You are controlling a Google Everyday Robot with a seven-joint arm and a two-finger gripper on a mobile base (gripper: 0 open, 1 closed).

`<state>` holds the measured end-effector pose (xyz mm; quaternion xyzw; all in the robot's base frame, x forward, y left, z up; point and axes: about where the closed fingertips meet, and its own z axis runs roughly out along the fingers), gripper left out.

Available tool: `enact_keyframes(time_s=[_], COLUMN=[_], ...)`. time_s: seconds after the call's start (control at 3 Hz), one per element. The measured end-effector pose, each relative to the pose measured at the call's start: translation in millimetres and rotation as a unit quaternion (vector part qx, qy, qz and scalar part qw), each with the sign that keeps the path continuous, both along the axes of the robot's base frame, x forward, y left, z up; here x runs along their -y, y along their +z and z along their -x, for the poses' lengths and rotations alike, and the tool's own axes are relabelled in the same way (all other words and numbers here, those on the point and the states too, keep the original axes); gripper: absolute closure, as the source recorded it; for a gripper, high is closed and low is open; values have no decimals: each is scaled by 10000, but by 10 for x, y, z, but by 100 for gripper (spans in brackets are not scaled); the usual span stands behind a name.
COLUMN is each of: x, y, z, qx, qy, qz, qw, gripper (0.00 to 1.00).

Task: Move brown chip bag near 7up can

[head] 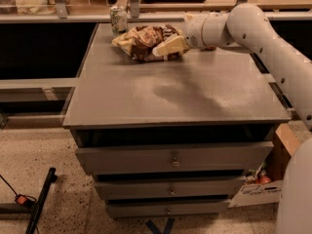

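The brown chip bag (144, 41) lies crumpled at the far end of the grey cabinet top (175, 96), its left end close to the 7up can (118, 19). The can stands upright at the far left corner, just behind the bag. My gripper (171, 46) is at the bag's right end, in contact with it and low over the top. The white arm (243, 26) reaches in from the right. The part of the bag under the gripper is hidden.
The cabinet has several drawers (173, 157) below the top. A shelf with metal posts (134, 1) runs behind it. A cardboard box (273, 174) sits on the floor at the right, and a black stand leg (41, 204) at the lower left.
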<state>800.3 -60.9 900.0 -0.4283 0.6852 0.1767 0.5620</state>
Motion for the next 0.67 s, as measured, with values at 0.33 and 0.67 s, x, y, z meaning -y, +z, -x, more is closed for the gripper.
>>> enact_keyframes(time_s=[0.33,0.67], x=[114,109], y=[76,76], z=[253,247], qx=[-328,-321], qy=[200,196], qz=[511,503], qw=[9980,9980], gripper=[0,0])
